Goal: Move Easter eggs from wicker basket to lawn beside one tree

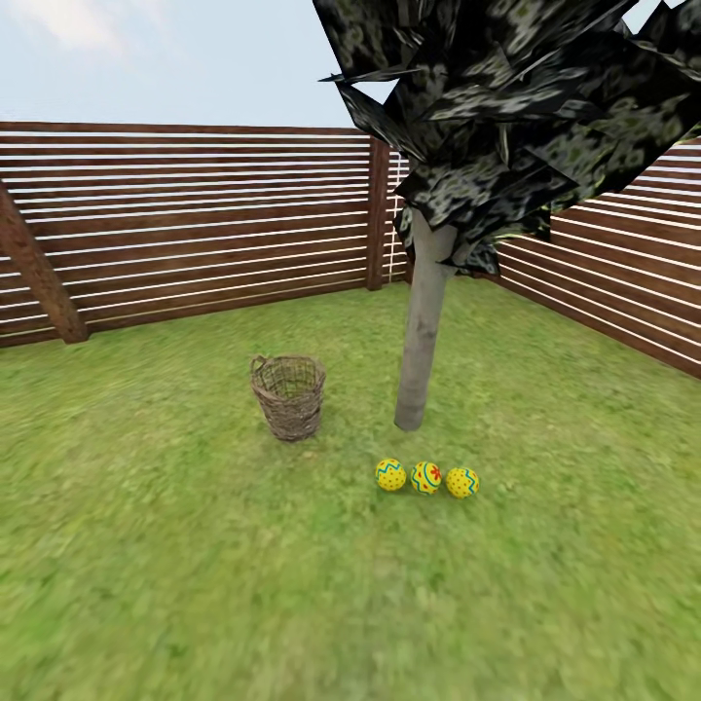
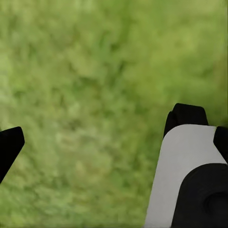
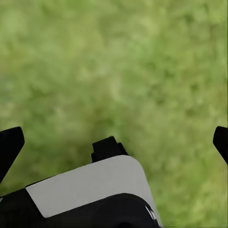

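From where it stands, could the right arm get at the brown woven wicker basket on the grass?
Probably not without driving closer. The brown woven wicker basket stands well ahead on the green lawn, left of the grey-trunked tree. Nothing blocks the way, but the right gripper, fingers spread, faces bare grass.

We see three yellow eggs (image 1: 425,478) with blue zigzags and red marks lying in a close row on the lawn (image 1: 195,584), just in front of the tree (image 1: 424,331) with its grey trunk and dark foliage. The brown woven basket (image 1: 288,394) stands upright nearby, left of the trunk.
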Tool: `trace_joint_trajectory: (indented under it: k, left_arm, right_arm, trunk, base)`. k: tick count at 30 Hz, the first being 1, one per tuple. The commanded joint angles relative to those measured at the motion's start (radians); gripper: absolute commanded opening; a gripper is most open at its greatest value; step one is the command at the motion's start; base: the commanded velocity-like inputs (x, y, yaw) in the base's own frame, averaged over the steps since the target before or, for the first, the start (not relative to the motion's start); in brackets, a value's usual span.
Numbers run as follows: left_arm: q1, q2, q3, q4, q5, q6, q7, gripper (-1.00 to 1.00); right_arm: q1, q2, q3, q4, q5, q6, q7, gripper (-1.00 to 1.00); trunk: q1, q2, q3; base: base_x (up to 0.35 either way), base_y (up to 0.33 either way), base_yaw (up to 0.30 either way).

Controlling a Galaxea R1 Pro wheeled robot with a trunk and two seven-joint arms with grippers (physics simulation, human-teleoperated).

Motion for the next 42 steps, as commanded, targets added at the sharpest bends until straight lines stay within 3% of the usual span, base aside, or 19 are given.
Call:
trace_joint_trajectory:
  k: [1, 5, 17, 23, 26, 42]
  left_arm:
    - [0.0, 0.0, 0.004, 0.001, 0.005, -0.003, 0.0, 1.0]
    - [0.0, -0.005, 0.004, 0.018, 0.001, -0.002, -0.001, 1.0]
    - [0.0, -0.029, 0.005, 0.025, 0.002, -0.002, 0.0, 1.0]
    - [0.0, -0.097, 0.007, 0.026, 0.003, -0.003, -0.002, 1.0]
    - [0.0, -0.109, 0.007, 0.026, 0.003, -0.003, -0.002, 1.0]
    - [0.0, -0.114, 0.007, 0.026, 0.004, -0.003, -0.001, 1.0]
  right_arm:
    - [0.0, -0.003, 0.009, 0.0, -0.008, 0.004, 0.003, 1.0]
    - [0.001, -0.012, 0.008, 0.0, -0.01, 0.042, 0.022, 1.0]
    - [0.002, 0.002, 0.008, 0.0, -0.008, 0.049, 0.021, 1.0]
    - [0.002, -0.009, 0.007, 0.0, -0.008, 0.043, 0.009, 1.0]
    - [0.002, -0.012, 0.006, 0.0, -0.008, 0.042, 0.005, 1.0]
    - [0.002, -0.014, 0.006, 0.0, -0.008, 0.041, 0.003, 1.0]
  trunk:
    - [0.0, 0.0, -0.001]
    - [0.0, 0.0, -0.001]
    - [0.0, 0.0, -0.001]
    - [0.0, 0.0, -0.001]
    - [0.0, 0.0, -0.001]
    - [0.0, 0.0, -0.001]
  base:
    - [0.0, 0.0, 0.0]
    - [0.0, 0.0, 0.0]
    - [0.0, 0.0, 0.0]
    - [0.0, 0.0, 0.0]
    - [0.0, 0.0, 0.0]
    - [0.0, 0.0, 0.0]
